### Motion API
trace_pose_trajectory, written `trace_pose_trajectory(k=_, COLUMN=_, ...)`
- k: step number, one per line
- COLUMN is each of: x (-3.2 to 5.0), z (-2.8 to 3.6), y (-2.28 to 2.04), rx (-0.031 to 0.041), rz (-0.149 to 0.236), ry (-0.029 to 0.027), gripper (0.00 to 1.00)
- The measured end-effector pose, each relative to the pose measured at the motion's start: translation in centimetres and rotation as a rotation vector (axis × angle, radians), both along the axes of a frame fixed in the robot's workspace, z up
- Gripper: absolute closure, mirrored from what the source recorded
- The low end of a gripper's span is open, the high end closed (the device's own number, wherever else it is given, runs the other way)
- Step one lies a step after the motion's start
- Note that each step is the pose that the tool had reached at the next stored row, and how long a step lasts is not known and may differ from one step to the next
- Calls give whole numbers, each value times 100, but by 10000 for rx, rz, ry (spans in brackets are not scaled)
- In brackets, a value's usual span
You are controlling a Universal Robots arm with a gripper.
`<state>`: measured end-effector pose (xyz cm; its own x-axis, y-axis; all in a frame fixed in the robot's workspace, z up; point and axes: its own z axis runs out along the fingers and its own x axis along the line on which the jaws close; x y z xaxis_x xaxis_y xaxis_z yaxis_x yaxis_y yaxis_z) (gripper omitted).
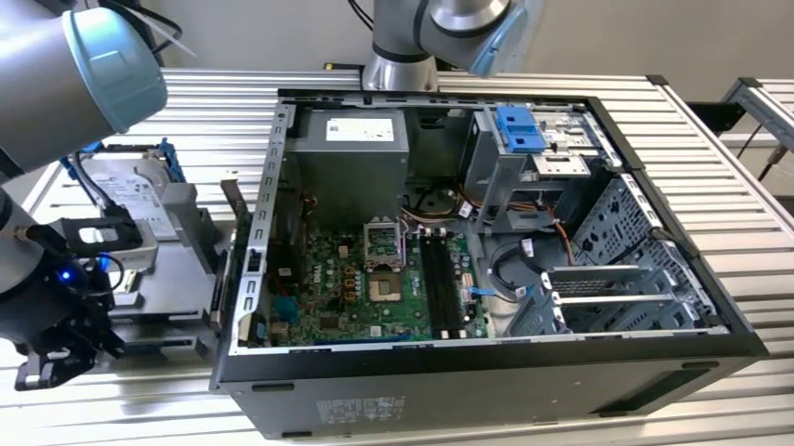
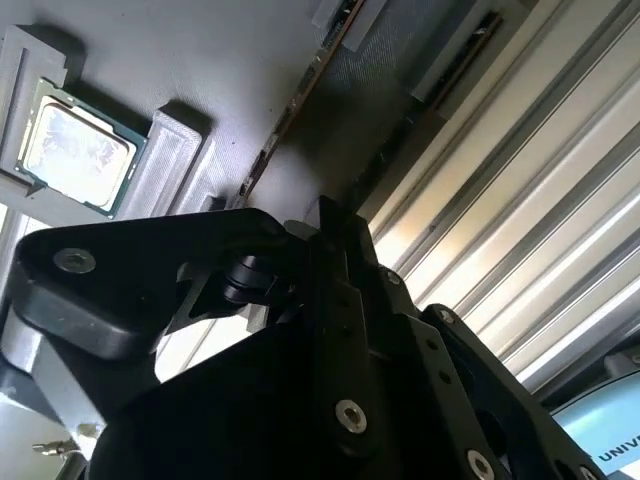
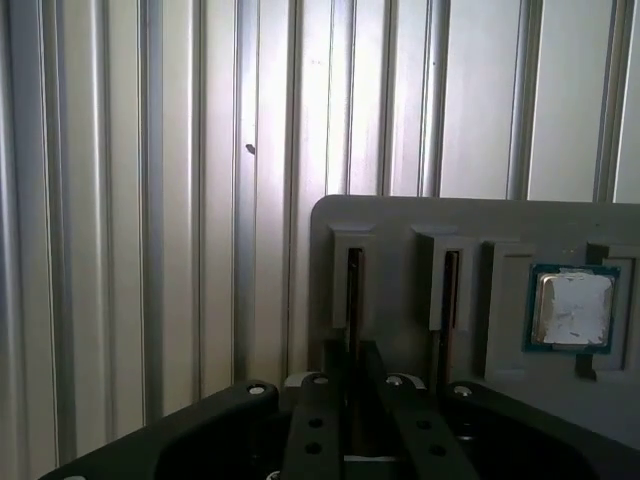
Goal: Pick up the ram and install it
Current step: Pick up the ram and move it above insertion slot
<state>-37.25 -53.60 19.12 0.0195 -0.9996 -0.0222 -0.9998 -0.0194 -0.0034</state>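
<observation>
The black gripper (image 2: 335, 225) hangs at the edge-on ram (image 2: 293, 108) in a grey holder (image 2: 230, 60). A processor chip (image 2: 75, 148) sits nearby, and the ribbed table (image 2: 520, 190) lies alongside.

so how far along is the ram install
Nothing looks done: the slots in the case look empty. In hand: the end effector is lined up with a ram standing in the tray. Left: lifting it and seating it.

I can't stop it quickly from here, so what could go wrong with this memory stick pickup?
The tool sits right at one memory stick standing on edge in the gray holder; a slightly off-centre grip could bend or tilt it. A second stick and the processor chip lie close by, so sideways drift might knock them.
</observation>
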Motion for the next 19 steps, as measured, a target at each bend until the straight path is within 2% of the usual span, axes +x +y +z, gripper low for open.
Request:
trace_pose_trajectory(k=11, x=0, z=2, y=12, rx=-12, rz=93, ry=9, gripper=0)
trace_pose_trajectory(k=12, x=0, z=2, y=11, rx=-15, rz=92, ry=9, gripper=100)
trace_pose_trajectory(k=19, x=0, z=2, y=12, rx=-21, rz=93, ry=9, gripper=100)
